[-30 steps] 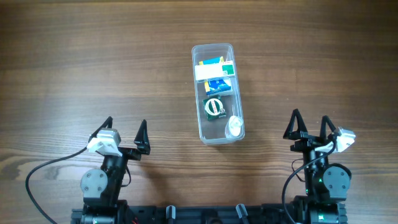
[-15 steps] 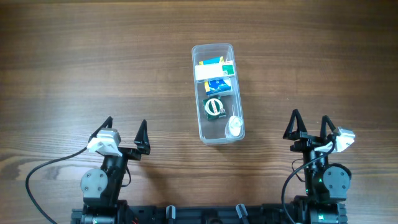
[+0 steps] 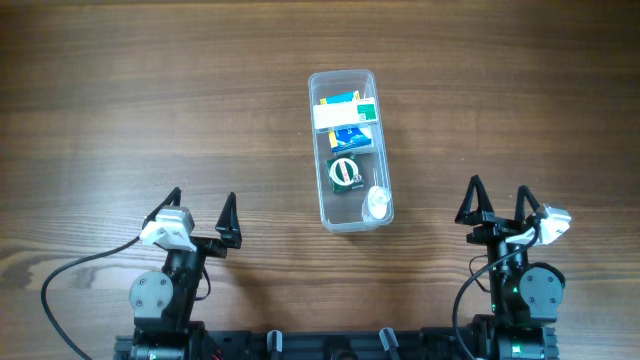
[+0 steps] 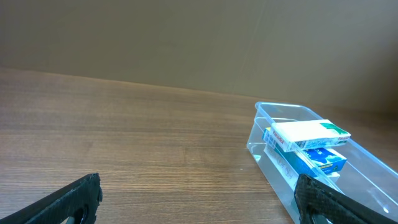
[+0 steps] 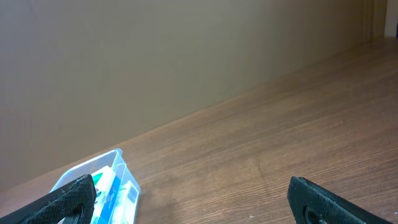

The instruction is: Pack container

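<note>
The clear plastic container (image 3: 320,150) lies lengthwise at the table's middle. It holds a white box with a green end (image 3: 344,114), a blue box (image 3: 351,137), a green and white round item (image 3: 343,172) and a clear round cap (image 3: 378,202). The container also shows in the left wrist view (image 4: 267,155) and the right wrist view (image 5: 78,177). My left gripper (image 3: 200,220) is open and empty near the front edge, left of the container. My right gripper (image 3: 497,210) is open and empty at the front right.
The wooden table (image 3: 150,100) spreads round the container. A black cable (image 3: 75,270) loops at the left arm's base. A plain wall stands behind the table in both wrist views.
</note>
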